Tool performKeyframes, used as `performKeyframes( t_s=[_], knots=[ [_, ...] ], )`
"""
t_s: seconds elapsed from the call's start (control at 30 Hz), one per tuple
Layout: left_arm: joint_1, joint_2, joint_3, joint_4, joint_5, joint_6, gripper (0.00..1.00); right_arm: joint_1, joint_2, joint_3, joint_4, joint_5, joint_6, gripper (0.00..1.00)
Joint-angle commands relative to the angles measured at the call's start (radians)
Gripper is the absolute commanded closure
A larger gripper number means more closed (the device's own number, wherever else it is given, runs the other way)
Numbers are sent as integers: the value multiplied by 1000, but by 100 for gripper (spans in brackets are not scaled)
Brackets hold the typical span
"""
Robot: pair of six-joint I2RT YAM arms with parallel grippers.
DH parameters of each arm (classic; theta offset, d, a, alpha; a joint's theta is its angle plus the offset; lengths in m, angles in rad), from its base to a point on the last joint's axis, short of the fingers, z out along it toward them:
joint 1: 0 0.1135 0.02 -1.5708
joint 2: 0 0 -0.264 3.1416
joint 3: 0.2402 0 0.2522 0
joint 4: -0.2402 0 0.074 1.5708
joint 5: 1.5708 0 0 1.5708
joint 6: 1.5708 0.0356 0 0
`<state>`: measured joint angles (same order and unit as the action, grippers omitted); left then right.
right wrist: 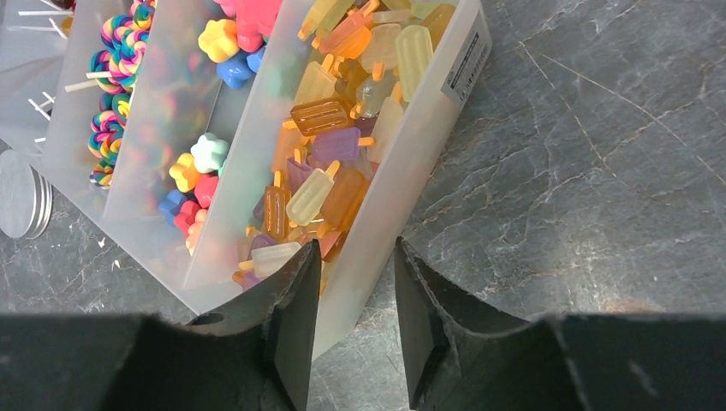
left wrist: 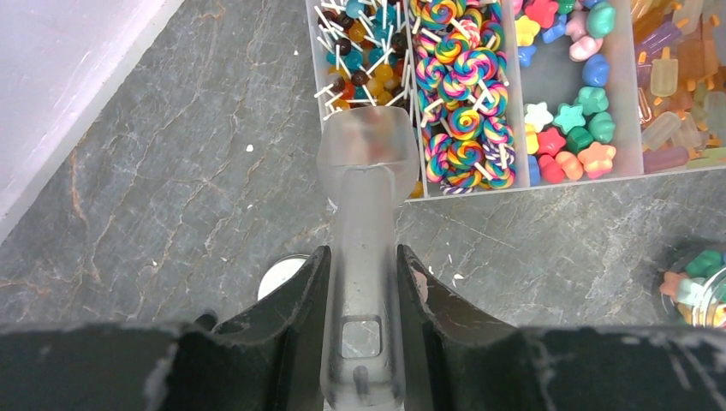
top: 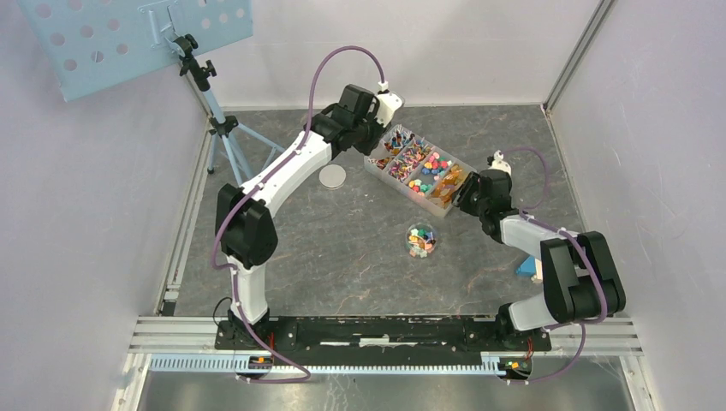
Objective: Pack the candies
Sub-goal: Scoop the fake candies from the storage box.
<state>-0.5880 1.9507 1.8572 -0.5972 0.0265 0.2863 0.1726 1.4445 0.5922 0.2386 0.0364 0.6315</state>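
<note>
The left gripper (left wrist: 361, 253) is closed on the handle of a frosted plastic scoop (left wrist: 364, 163). The scoop's bowl sits at the near edge of the divided box (right wrist: 381, 227), over the compartment of small stick lollipops (left wrist: 360, 51). The plastic is too cloudy to tell whether anything lies in the bowl.

From above, both wrists cover their own fingers. The right gripper (right wrist: 355, 248) stands open astride the box's end wall, with one finger (right wrist: 295, 291) over the popsicle sweets (right wrist: 330, 145) and the other outside it. A sliver of table (right wrist: 599, 171) shows between the wall and the outer finger.

Most of the candies (top: 419, 164) fill the box's four compartments: stick lollipops, swirl lollipops, stars and flowers, and popsicles. More lie in a small clear round jar (top: 421, 240) on the table, well apart from the box and cut off at the edge of the left wrist view. A grey lid disc (top: 332, 176) lies left of the box. A blue object (top: 528, 267) is half hidden behind the right arm.
</note>
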Motion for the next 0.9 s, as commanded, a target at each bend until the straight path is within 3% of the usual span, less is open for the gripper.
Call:
performKeyframes(
  t_s=[0.0,0.13,0.33,0.87],
  knots=[
    [8,29,74,-18,-24,64,98,-3,28,46,46,-13,-3,59],
    [8,53,80,-22,-23,73,98,-4,49,46,42,-23,-16,63],
    [10,89,87,-16,-64,102,98,-2,52,40,40,-33,-53,78],
    [14,89,-11,99,-31,49,98,-4,73,32,48,-73,-81,86]
  ],
)
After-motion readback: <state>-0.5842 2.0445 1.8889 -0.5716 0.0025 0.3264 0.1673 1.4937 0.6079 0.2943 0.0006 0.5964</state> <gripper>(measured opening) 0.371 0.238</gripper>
